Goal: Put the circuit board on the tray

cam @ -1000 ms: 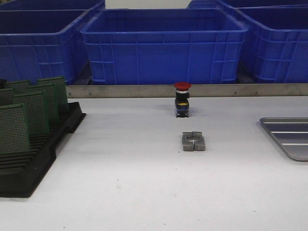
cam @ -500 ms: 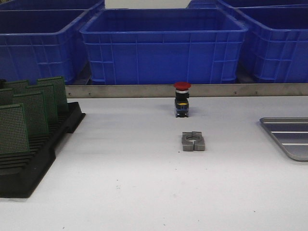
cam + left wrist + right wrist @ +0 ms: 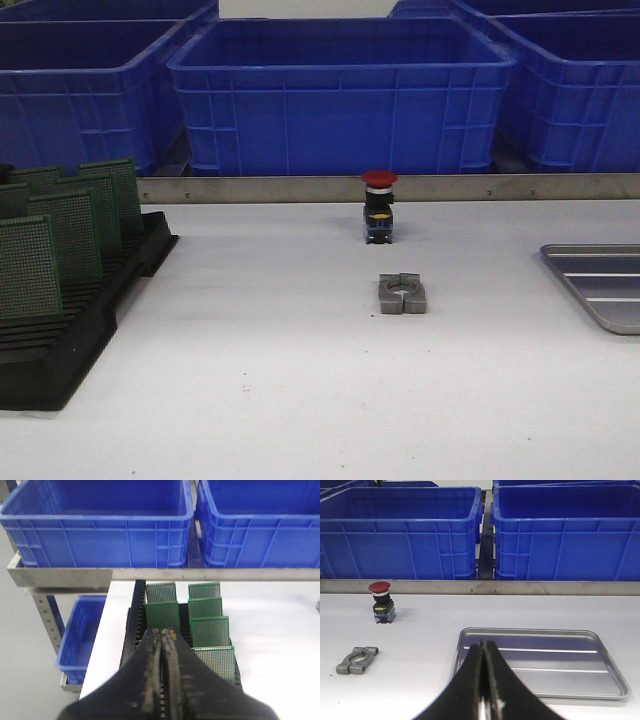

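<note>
The left gripper (image 3: 162,645) has its two black fingers pressed flat together with nothing between them, and it hangs above the near end of the black slotted rack (image 3: 134,620), pointed along the rows of green perforated circuit boards (image 3: 210,630) that stand upright in its slots. The right gripper (image 3: 484,655) is likewise pinched closed and empty, poised over the near rim of the silver-grey tray (image 3: 470,635), whose ridged bottom holds nothing. From the front, neither arm shows; the rack (image 3: 60,340) with its boards (image 3: 75,235) sits at the left edge of the white table, the tray (image 3: 600,285) at the far right, well apart. Between them stand a red-capped push button (image 3: 379,208) and, nearer, a grey metal split clamp (image 3: 402,294), with blue plastic crates (image 3: 340,95) behind on a metal ledge. By this showing the task has not yet begun: no board is lifted, every one remains racked, so picking, carrying across and setting down all remain.
</note>
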Controlling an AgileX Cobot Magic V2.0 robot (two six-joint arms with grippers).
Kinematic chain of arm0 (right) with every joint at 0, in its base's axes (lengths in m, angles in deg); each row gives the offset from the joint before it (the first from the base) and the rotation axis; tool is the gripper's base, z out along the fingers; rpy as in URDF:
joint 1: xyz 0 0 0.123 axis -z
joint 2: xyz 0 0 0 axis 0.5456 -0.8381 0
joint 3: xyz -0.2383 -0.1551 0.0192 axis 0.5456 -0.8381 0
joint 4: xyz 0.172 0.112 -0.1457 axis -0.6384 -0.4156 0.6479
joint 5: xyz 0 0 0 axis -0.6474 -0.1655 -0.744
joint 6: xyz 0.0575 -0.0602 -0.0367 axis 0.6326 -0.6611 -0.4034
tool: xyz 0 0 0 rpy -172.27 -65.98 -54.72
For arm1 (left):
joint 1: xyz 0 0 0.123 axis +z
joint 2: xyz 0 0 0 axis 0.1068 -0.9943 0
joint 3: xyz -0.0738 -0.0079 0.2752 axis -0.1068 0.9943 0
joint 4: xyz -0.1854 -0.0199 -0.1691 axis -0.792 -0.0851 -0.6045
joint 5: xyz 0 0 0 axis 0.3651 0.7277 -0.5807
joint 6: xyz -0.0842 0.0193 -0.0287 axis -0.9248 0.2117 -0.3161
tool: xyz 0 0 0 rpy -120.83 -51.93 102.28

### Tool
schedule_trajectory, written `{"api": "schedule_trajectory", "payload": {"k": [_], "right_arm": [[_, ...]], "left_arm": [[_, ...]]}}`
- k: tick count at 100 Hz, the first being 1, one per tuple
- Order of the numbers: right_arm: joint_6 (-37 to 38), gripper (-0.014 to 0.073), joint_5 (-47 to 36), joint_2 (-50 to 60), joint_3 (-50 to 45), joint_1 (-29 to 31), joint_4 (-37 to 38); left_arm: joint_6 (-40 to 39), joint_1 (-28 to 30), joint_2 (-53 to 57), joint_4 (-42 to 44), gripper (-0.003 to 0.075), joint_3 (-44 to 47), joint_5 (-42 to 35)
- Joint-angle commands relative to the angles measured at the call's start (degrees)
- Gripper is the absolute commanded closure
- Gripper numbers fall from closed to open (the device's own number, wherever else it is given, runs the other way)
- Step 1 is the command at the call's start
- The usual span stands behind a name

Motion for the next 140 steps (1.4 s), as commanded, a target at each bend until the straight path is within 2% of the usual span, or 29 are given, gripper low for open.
{"api": "schedule_trajectory", "payload": {"k": [1,8,15,22,37,44,60,68,90,98,112,122,140], "right_arm": [[-0.02,0.0653,-4.64,1.16,0.1,-0.04,0.57],[-0.02,0.0653,-4.64,1.16,0.1,-0.04,0.57],[-0.02,0.0653,-4.64,1.16,0.1,-0.04,0.57],[-0.02,0.0653,-4.64,1.16,0.1,-0.04,0.57],[-0.02,0.0653,-4.64,1.16,0.1,-0.04,0.57],[-0.02,0.0653,-4.64,1.16,0.1,-0.04,0.57],[-0.02,0.0653,-4.64,1.16,0.1,-0.04,0.57],[-0.02,0.0653,-4.64,1.16,0.1,-0.04,0.57],[-0.02,0.0653,-4.64,1.16,0.1,-0.04,0.57],[-0.02,0.0653,-4.64,1.16,0.1,-0.04,0.57],[-0.02,0.0653,-4.64,1.16,0.1,-0.04,0.57],[-0.02,0.0653,-4.64,1.16,0.1,-0.04,0.57],[-0.02,0.0653,-4.64,1.16,0.1,-0.04,0.57]], "left_arm": [[-0.05,-0.3,-6.24,0.08,0.0739,-6.41,-1.42],[-0.05,-0.3,-10.33,0.08,0.073,-9.33,-0.9],[-0.05,-0.3,-14.31,0.08,0.0684,-11.91,-0.82],[-0.05,-0.3,-18.31,0.08,0.0589,-14.57,0.12],[0.82,-0.3,-26.85,0.08,0.03,-19.88,2.21],[3.73,-0.3,-31.12,0.08,0.0232,-22.49,3.98],[13.85,-0.3,-40.41,-3.15,0.0254,-29.0,9.39],[25.48,-0.3,-44.66,-7.51,0.0268,-32.14,13.37],[56.51,-0.3,-56.15,-20.15,0.031,-40.8,30.26],[67.9,-0.74,-58.65,-23.45,0.0322,-41.88,32.53],[87.09,-2.62,-61.13,-23.43,0.0324,-41.97,33.08],[92.25,-3.67,-62.64,-23.43,0.0324,-41.97,32.44],[92.51,-4.08,-65.81,-23.31,0.0324,-41.97,32.21]]}}
